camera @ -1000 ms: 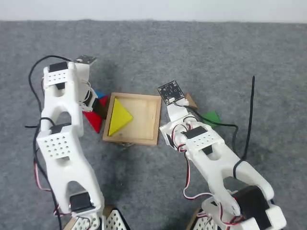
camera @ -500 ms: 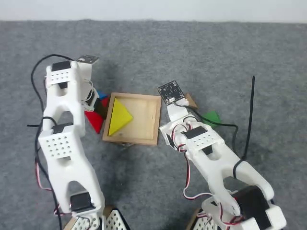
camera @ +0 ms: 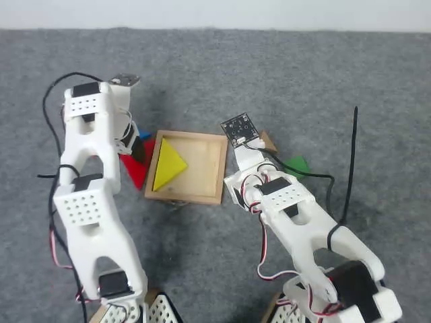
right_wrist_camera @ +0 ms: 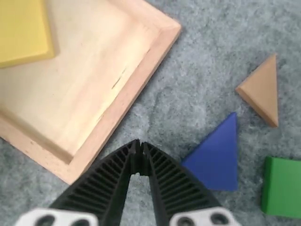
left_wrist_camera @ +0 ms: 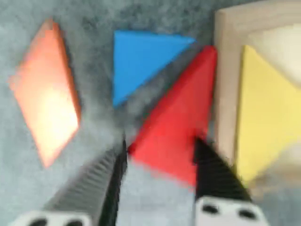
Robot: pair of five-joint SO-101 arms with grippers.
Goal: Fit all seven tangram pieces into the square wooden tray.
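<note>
Left gripper [left_wrist_camera: 160, 143] fingers spread astride the red triangle [left_wrist_camera: 181, 108] beside the tray [left_wrist_camera: 225, 56]; right gripper [right_wrist_camera: 139, 153] clenched, empty.

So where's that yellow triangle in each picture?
High view: yellow triangle in the tray's left half.
Left wrist view: yellow triangle inside the tray wall, beside the red triangle.
Right wrist view: yellow triangle on the tray floor, far from the dark blue triangle.
Shared landmark: the tray.
</note>
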